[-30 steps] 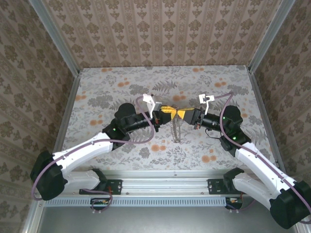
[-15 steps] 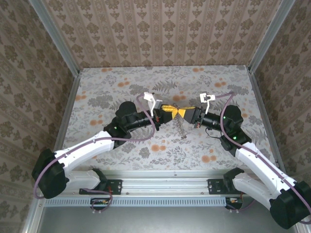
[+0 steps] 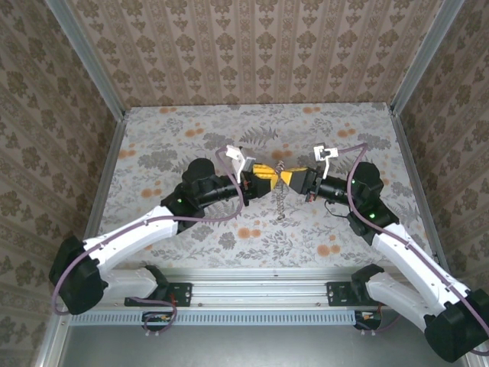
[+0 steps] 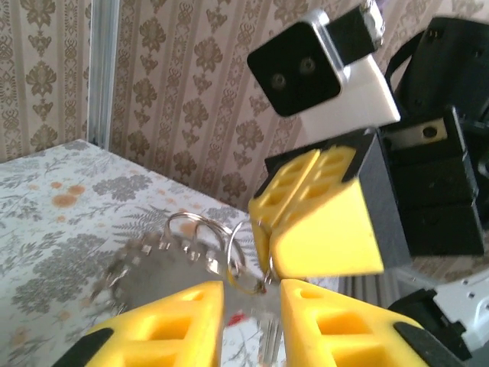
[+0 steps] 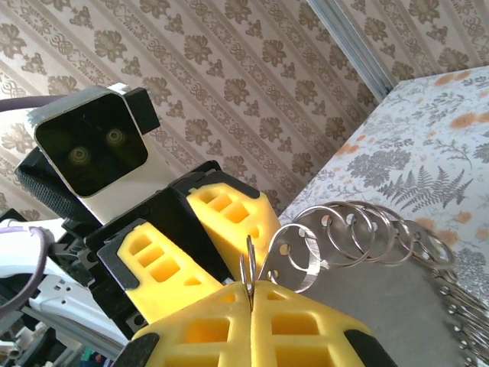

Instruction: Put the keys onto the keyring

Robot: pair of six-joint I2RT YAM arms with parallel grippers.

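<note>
1. Right gripper (image 5: pixel 250 292): yellow fingers pressed flat together, a thin loop of silvery wire nipped upright in the seam between them. This is one ring of the keyring (image 5: pixel 306 260).
2. Keyring: a bunch of silvery split rings fanning out from the right gripper's tips, off to the side away from the left gripper. It is held up in the air, clear of the table (image 3: pixel 191 138).
3. Plate (image 3: pixel 280 200): grey metal edged with silvery rings, hanging from just below the right gripper's tips; whether its lower end touches the surface cannot be told.
4. Left gripper (image 4: pixel 252 298): tip to tip with the right gripper, very close. Its two yellow fingers stand apart with a clear gap. Silvery metal shows in that gap, but neither pad appears pressed on it.
5. Key (image 4: pixel 235 315): a small red fleck low in the gap between the left gripper's fingers, just under the right gripper's tips, is possibly the key's head; too blurred to be sure, and its blade cannot be made out.
</note>
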